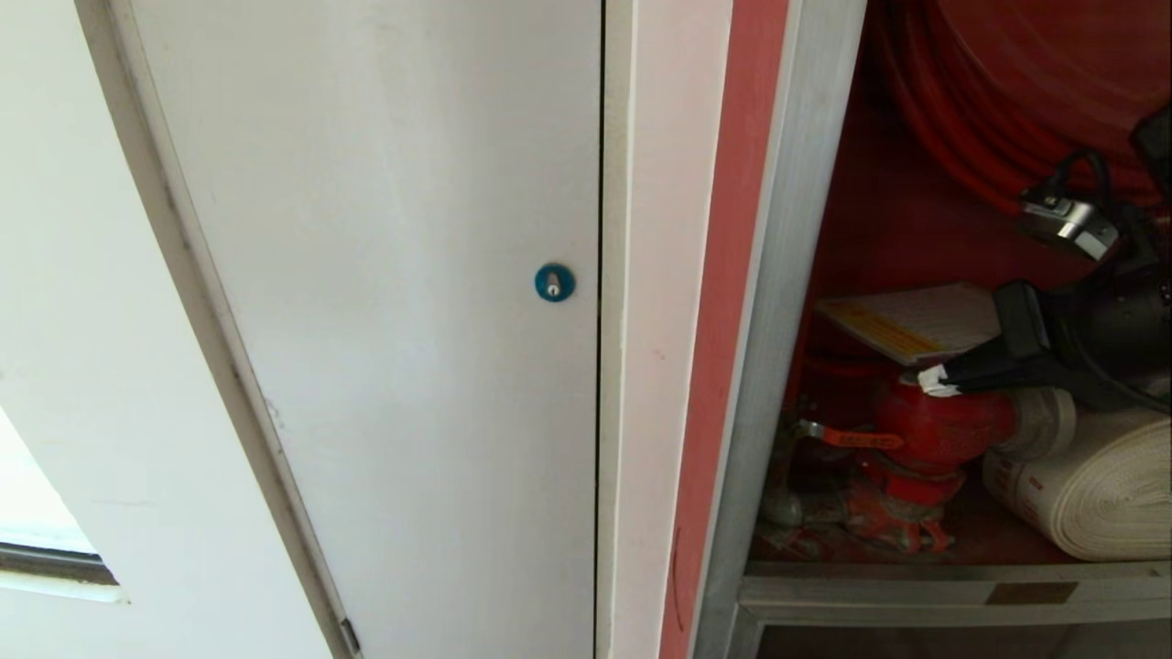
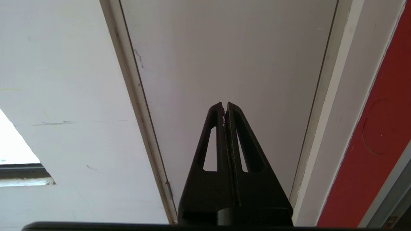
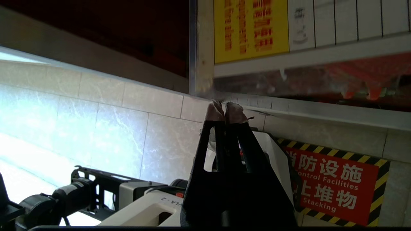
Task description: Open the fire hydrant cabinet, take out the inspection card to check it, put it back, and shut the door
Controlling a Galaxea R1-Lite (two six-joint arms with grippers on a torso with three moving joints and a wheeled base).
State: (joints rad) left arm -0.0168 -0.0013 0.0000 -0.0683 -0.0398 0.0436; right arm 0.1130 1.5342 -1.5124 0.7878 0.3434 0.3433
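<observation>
Soft, even daylight fills the head view; the grey-white panel door (image 1: 385, 302) is flatly lit with no hard shadow, and a blown-out white patch sits at the lower left edge. The fire hydrant cabinet (image 1: 925, 229) interior is dimmer, its red walls sinking into shade behind the hose reel (image 1: 1007, 82). Straight frame edges bow outward near the left border. In the left wrist view the left tool (image 2: 225, 107) is a dark silhouette against a pale panel. The right wrist view has strong glare washing out the tiled floor (image 3: 64, 128), deep darkness overhead, and the inspection card (image 3: 253, 29) smeared along its lower edge.
</observation>
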